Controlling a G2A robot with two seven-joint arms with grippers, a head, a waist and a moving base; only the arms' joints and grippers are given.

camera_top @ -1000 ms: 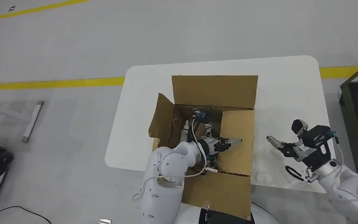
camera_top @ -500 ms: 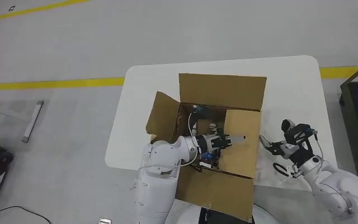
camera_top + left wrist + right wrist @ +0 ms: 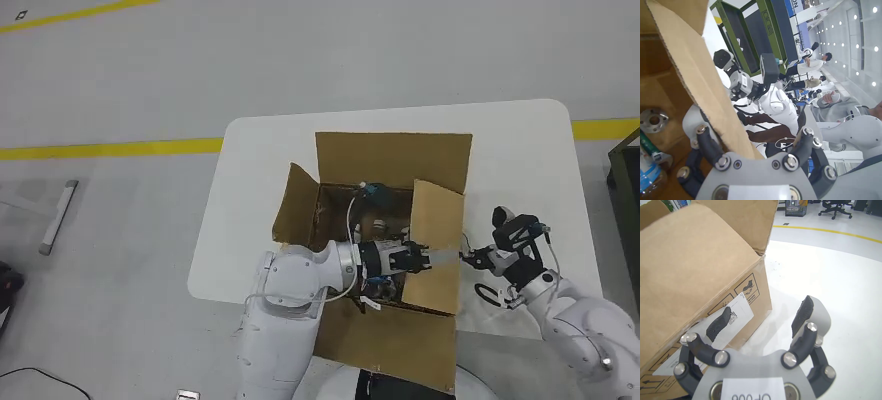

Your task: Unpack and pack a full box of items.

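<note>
**Top view**
Box (image 3: 390, 160): open near the middle of the white table (image 3: 520, 150), the flap on the robot's right leaning inward over the opening, the others turned up or outward.
Left gripper (image 3: 420, 258): inside the box's opening, at the flap (image 3: 438, 225) on the robot's right side.
Right gripper (image 3: 470, 258): outside the box, just beside that same flap, low over the table.

**Left wrist view**
Jaws: spread, astride the flap's edge. One finger (image 3: 691, 117) inside the box, the other (image 3: 807, 117) outside. Open gap between the cardboard and the outer finger.
Contents: metal flange (image 3: 654, 120) with bolt holes flat on the box floor. Near it a clear bottle (image 3: 648, 170) with a blue and green wrap.
Right arm: wrist just beyond the flap, on its outer face.

**Right wrist view**
Jaws: spread. One finger (image 3: 719, 321) close against the white label (image 3: 745, 313) on the box's outer wall, contact impossible to tell. The other finger (image 3: 803, 311) over bare table.
Box: brown wall upright on the table, printed handling marks around the label, the flap slanting inward over the box above it.
</note>
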